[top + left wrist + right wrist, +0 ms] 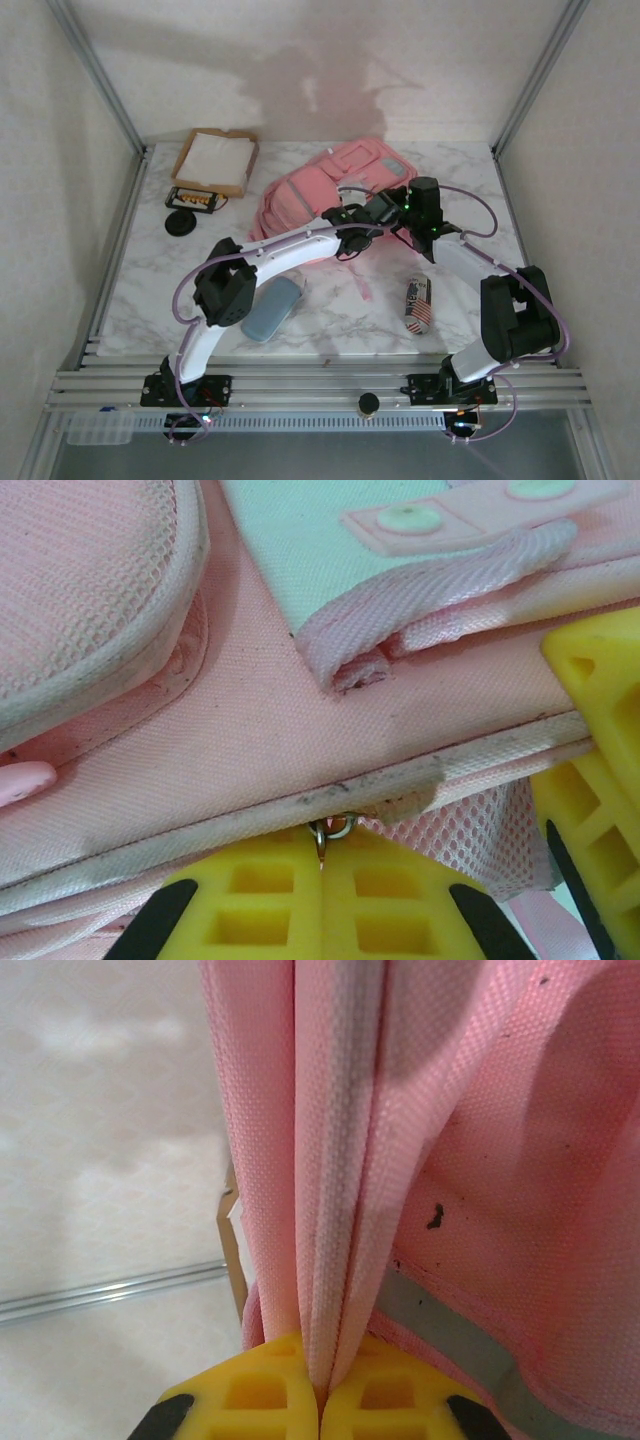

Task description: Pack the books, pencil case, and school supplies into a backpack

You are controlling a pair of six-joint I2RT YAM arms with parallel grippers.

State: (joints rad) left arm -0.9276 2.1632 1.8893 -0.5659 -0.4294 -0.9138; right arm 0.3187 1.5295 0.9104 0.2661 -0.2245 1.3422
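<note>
The pink backpack (320, 190) lies at the back middle of the table. My left gripper (322, 845) is shut on a small metal zipper ring (335, 828) at the backpack's (300, 730) grey-edged seam; from above, the left gripper (352, 232) sits at the backpack's near right side. My right gripper (320, 1390) is shut on a fold of the backpack's pink fabric (340, 1210), and from above the right gripper (420, 228) is just right of the left one. A blue-grey pencil case (272, 308) lies by the left arm. The books are out of view.
A flag-patterned cylinder (417, 305) lies at the near right. At the back left are a cardboard tray with a white sheet (215, 162), a small box of orange items (193, 199) and a black round object (181, 222). Metal frame posts stand at the back corners.
</note>
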